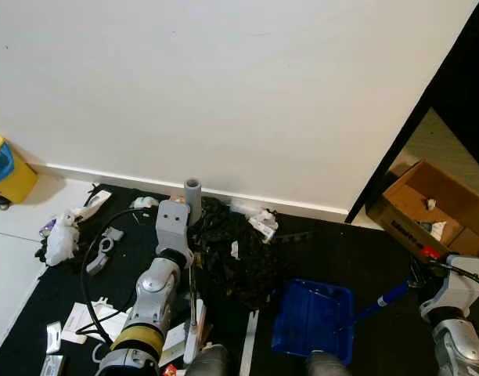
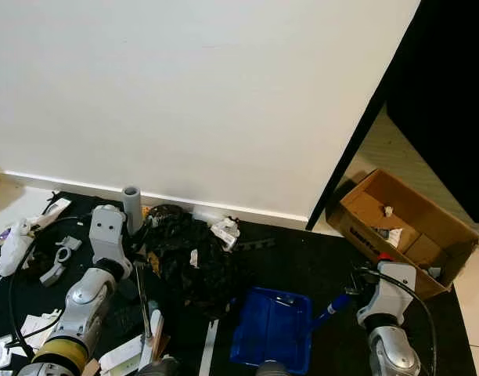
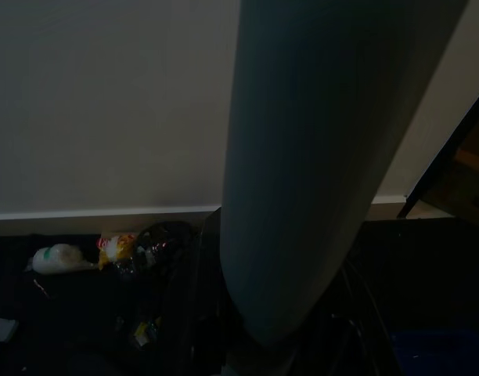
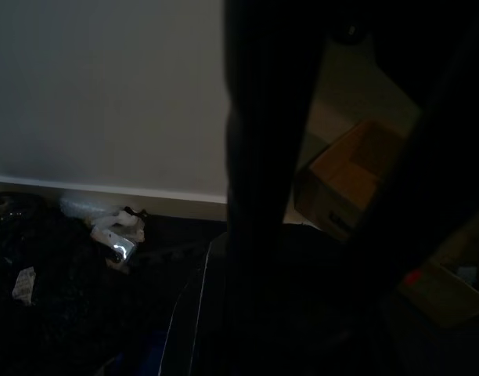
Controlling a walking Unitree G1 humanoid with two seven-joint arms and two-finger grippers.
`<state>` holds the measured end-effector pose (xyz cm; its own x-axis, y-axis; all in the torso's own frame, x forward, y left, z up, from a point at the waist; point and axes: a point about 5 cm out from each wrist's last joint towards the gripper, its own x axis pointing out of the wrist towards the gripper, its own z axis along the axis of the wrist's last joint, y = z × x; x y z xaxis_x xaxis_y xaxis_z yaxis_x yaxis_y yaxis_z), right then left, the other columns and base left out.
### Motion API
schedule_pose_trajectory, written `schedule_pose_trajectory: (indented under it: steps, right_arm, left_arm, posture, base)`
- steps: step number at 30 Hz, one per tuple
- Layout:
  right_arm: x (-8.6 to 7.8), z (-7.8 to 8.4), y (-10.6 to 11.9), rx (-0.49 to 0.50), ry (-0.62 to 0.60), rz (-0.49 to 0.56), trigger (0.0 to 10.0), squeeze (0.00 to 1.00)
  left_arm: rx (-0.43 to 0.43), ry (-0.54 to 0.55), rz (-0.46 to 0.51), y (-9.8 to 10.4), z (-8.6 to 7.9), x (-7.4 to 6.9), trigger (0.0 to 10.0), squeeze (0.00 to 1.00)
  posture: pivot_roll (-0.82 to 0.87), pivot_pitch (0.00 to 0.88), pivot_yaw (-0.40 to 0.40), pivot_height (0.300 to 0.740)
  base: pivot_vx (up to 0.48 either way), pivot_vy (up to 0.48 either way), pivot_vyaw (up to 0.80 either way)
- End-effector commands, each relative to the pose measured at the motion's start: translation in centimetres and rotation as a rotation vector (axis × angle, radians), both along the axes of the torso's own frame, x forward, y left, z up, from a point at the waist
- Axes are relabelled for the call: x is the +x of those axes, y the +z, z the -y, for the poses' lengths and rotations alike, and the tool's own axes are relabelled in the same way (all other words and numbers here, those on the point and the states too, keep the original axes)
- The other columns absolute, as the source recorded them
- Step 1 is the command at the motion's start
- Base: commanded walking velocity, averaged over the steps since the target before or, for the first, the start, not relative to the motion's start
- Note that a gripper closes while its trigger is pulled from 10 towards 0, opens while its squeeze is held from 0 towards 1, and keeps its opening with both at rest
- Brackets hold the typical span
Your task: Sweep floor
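A grey broom handle (image 1: 193, 194) stands upright in front of the wall, and my left gripper (image 1: 189, 235) is shut on it; in the left wrist view the handle (image 3: 318, 157) looms large and close. Its thin shaft (image 1: 192, 301) runs down to the black mat. A pile of dark debris (image 1: 235, 258) with scraps of white paper lies just right of the broom. Further right a blue dustpan (image 1: 314, 317) rests flat on the mat. Its blue handle (image 1: 390, 298) slants up to my right gripper (image 1: 418, 278), which is shut on it.
An open cardboard box (image 1: 435, 207) sits at the right beyond a dark door frame (image 1: 404, 133). A yellow bin (image 1: 9, 168) stands at the far left. White rubbish (image 1: 61, 235), a grey clip (image 1: 102, 251) and papers (image 1: 91, 317) litter the mat's left part.
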<state>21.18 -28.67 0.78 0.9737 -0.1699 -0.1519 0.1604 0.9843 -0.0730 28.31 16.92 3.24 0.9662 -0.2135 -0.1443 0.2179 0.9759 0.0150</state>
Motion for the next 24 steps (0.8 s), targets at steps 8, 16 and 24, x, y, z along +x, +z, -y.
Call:
schedule_pose_trajectory:
  steps: [8,16,24]
  right_arm:
    - [2.2,-0.5,1.3,0.116,-0.092,0.092,10.0,0.0]
    - [5.5,-1.6,3.5,0.182,-0.063,0.178,10.0,0.0]
    - [5.9,-1.7,3.7,0.159,-0.031,0.162,10.0,0.0]
  left_arm:
    - [-0.038,0.007,-0.133,-2.3,0.4,-1.3,10.0,0.0]
    - [-0.011,-0.041,-0.086,-1.3,1.1,-0.5,10.0,0.0]
    - [0.046,-0.139,-0.004,0.5,1.8,0.3,10.0,0.0]
  posture:
    - [-0.01,0.126,0.002,0.74]
    - [0.0,0.119,-0.005,0.74]
    - [0.0,0.117,-0.01,0.74]
  base:
    - [0.0,0.0,0.0]
    - [0.0,0.0,0.0]
    - [0.0,0.0,0.0]
